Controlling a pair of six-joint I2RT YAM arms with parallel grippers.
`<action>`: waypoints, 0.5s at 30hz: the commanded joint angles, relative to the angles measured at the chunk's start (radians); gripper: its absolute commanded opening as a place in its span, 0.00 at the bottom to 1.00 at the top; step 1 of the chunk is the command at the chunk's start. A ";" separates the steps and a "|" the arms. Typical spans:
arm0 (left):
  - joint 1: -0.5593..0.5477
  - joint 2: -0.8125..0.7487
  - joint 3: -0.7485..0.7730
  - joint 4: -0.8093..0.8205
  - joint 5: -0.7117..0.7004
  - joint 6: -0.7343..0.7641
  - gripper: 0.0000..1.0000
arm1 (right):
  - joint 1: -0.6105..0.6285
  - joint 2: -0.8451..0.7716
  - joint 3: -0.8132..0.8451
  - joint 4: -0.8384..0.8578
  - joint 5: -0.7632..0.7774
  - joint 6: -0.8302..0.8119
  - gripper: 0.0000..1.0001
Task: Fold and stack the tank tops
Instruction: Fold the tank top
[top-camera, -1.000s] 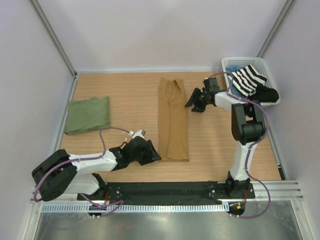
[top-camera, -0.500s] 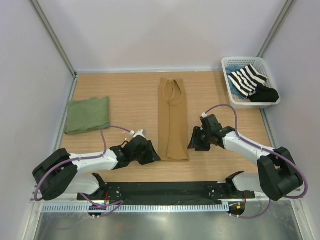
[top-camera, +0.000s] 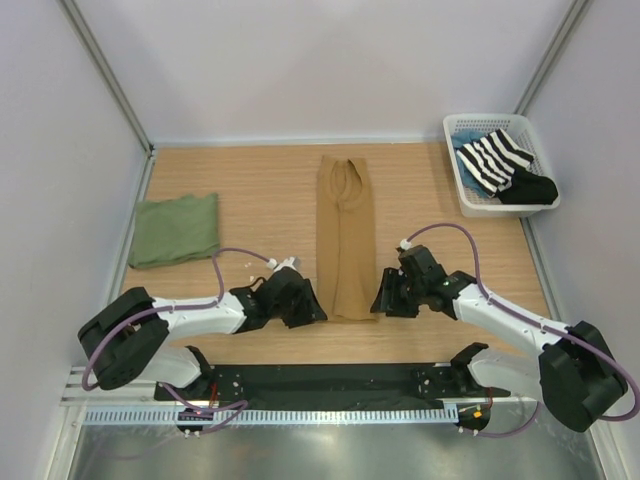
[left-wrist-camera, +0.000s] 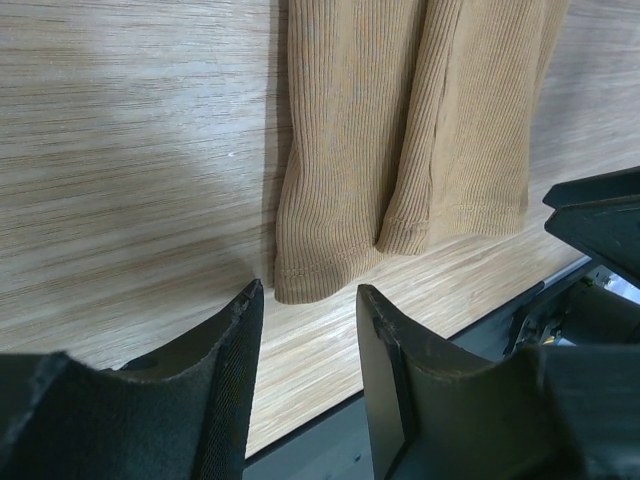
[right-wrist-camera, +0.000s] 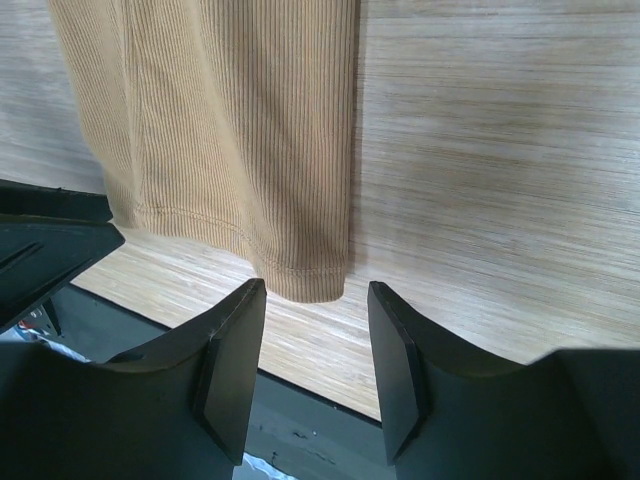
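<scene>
Tan-brown tank top (top-camera: 347, 240) folded into a long narrow strip, flat on the wooden tabletop (top-camera: 430, 200), neckline at its far end, hem at its near end. Left jaws just off the near left corner of that strip, spread, nothing between them; in the left wrist view, dark fingers (left-wrist-camera: 230, 380) apart, with the ribbed hem corner of the tan-brown tank top (left-wrist-camera: 400, 120) just ahead of the gap. Right jaws just off the near right corner, likewise spread and holding nothing; in the right wrist view, fingers (right-wrist-camera: 235, 370) apart, with the stitched hem of the tan-brown tank top (right-wrist-camera: 220, 120) just ahead of them. Cannot tell whether either pair touches cloth or wood. Left arm (top-camera: 200, 318) and right arm (top-camera: 500, 310) stretched low on either side of the strip's near end. Olive green tank top (top-camera: 176, 230) folded into a rough square, well apart to the strip's left. White basket (top-camera: 452, 140) well apart to the strip's far right, holding a black-and-white striped garment (top-camera: 495, 160) and a black garment (top-camera: 530, 188).
</scene>
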 joint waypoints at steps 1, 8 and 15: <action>-0.006 0.011 0.032 0.001 -0.006 0.014 0.43 | 0.009 0.002 0.001 0.037 0.000 0.022 0.52; -0.006 0.059 0.052 0.008 -0.008 0.021 0.35 | 0.023 0.078 -0.048 0.129 -0.046 0.037 0.40; -0.006 0.070 0.049 0.012 0.000 0.021 0.13 | 0.025 0.033 -0.086 0.136 -0.054 0.053 0.09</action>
